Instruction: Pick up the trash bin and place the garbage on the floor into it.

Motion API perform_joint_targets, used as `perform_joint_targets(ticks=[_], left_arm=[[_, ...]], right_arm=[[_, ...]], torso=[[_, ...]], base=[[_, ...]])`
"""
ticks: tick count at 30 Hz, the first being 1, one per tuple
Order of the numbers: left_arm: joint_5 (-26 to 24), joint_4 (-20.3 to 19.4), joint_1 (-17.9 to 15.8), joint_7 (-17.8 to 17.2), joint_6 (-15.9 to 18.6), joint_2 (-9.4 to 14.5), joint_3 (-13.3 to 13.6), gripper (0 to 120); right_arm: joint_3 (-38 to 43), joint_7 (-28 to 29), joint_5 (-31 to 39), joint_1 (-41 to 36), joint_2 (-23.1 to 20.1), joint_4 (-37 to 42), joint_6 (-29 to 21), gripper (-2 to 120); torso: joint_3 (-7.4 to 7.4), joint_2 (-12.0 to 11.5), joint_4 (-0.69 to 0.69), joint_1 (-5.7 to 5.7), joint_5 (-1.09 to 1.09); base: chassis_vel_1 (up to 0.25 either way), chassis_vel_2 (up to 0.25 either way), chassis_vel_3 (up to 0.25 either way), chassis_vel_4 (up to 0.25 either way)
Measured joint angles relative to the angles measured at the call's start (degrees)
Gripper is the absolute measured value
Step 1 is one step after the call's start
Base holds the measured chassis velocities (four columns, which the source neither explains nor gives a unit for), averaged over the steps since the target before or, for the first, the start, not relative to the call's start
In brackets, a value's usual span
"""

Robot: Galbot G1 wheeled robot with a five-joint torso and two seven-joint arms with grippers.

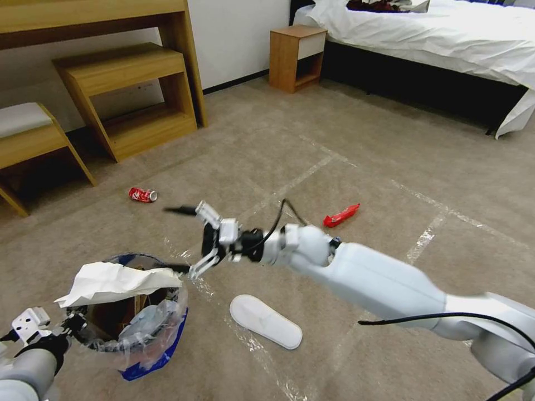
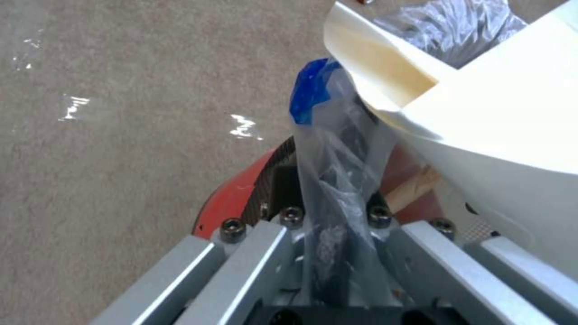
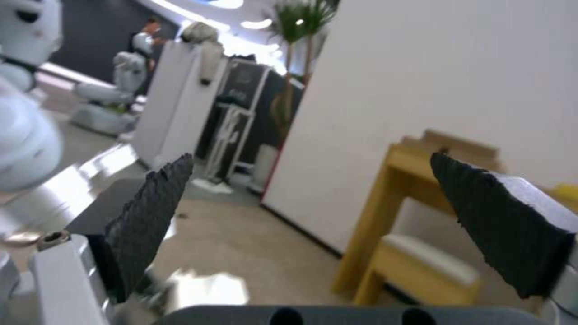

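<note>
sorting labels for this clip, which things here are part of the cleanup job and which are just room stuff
Job: trash bin, gripped at its rim by the left gripper; white slipper, red can and red wrapper on the floor; right gripper, fingers open.

Just there: bed, nightstand, wooden shelves.

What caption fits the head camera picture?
Left gripper holds the trash bin; right gripper open above the floor.
</note>
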Motion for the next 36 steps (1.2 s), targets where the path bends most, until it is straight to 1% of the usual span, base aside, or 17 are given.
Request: perform_joint_targets(ticks=[3,5,6,9,13,15,17,18,20,21,24,25,28,29,32,36], left_arm=[[-0.1,0.0,0.0,-0.1,0.0,-0.1,-0.1,0],[-0.2,0.0,0.0,-0.1,-0.1,-0.4,-0.1,0],[-0.2,0.0,0.0,-0.1,-0.1,-0.4,-0.1,0],[-0.3,-0.4,0.4,-0.2,-0.1,-0.8,-0.1,0],[-0.3,-0.6,0.5,-0.2,-0.1,-1.0,-0.2,0],[-0.3,-0.9,0.7,-0.2,-0.1,-1.3,-0.2,0],[-0.3,-1.2,1.1,-0.2,-0.2,-1.7,-0.2,0],[-0.3,-1.2,1.1,-0.2,-0.2,-1.7,-0.2,0],[-0.3,-1.5,1.3,-0.2,-0.2,-1.7,-0.3,0],[-0.3,-1.5,1.3,-0.2,-0.2,-1.7,-0.3,0],[-0.4,-2.0,1.7,-0.1,-0.2,-1.8,-0.5,0],[-0.4,-2.0,1.7,-0.1,-0.2,-1.8,-0.5,0],[-0.3,-2.1,1.8,0.0,-0.2,-2.0,-0.3,0],[-0.3,-2.1,1.8,0.0,-0.2,-2.0,-0.3,0],[-0.2,-2.2,1.6,0.1,-0.2,-2.3,0.0,0],[-0.2,-2.3,1.6,0.2,-0.2,-2.3,0.1,0]], right_arm=[[2.0,0.0,1.0,0.0,-1.2,1.0,-0.3,100],[5.8,0.2,2.1,-0.6,-2.8,1.7,-0.6,100],[5.8,0.2,2.1,-0.6,-2.8,1.7,-0.6,100],[9.8,1.9,2.5,-2.3,-4.3,0.1,-0.6,100],[11.1,3.0,2.1,-3.5,-4.7,-1.8,-0.4,100],[11.8,3.5,1.5,-4.5,-4.9,-3.9,-0.2,100],[11.8,2.7,0.2,-6.2,-4.7,-8.9,0.5,100],[11.8,2.7,0.2,-6.2,-4.7,-8.9,0.5,100],[11.2,0.6,-1.5,-7.5,-4.4,-13.0,0.9,100],[11.2,0.6,-1.5,-7.5,-4.4,-13.0,0.9,100],[10.0,-2.9,-4.7,-9.3,-3.1,-20.2,1.1,100],[10.0,-2.9,-4.7,-9.3,-3.1,-20.2,1.1,100],[8.4,-4.9,-7.9,-10.6,-1.7,-27.2,0.1,100],[8.4,-4.9,-7.9,-10.6,-1.7,-27.2,0.1,100],[7.1,-6.2,-10.7,-12.3,-0.6,-31.0,-1.0,100],[6.5,-6.6,-13.4,-13.8,0.8,-33.7,-1.6,100]], torso=[[0.0,0.0,-0.01,0.0,0.0],[0.0,0.0,-0.01,0.0,0.0],[0.0,0.0,-0.01,0.0,0.0],[0.0,0.0,-0.01,0.0,0.0],[0.0,0.0,-0.01,0.0,0.0],[0.0,0.0,-0.01,0.0,0.0],[0.0,0.0,-0.01,0.0,0.0],[0.0,0.0,-0.01,0.0,0.0],[0.0,0.0,-0.01,0.0,0.0],[0.0,0.0,-0.01,0.0,0.0],[0.0,0.0,0.0,0.0,0.0],[0.0,0.0,0.0,0.0,0.0],[0.0,0.0,0.0,0.0,0.0],[0.0,0.0,0.0,0.0,0.0],[0.0,0.0,-0.02,0.0,-0.01],[0.0,0.0,-0.01,0.0,-0.01]], base=[[0.0,0.0,0.0,0.0],[0.0,0.0,0.0,0.0],[0.0,0.0,0.0,0.0],[0.0,0.0,0.0,0.0],[0.0,0.0,0.0,0.0],[0.0,0.0,0.0,0.0],[0.0,0.0,0.0,0.0],[0.0,0.0,0.0,0.0],[0.0,0.0,0.0,0.0],[0.0,0.0,0.0,0.0],[0.0,0.0,0.0,0.0],[0.0,0.0,0.0,0.0],[0.0,0.0,0.0,0.0],[0.0,0.0,0.0,0.0],[0.0,0.0,0.0,0.0],[0.0,0.0,0.0,0.0]])
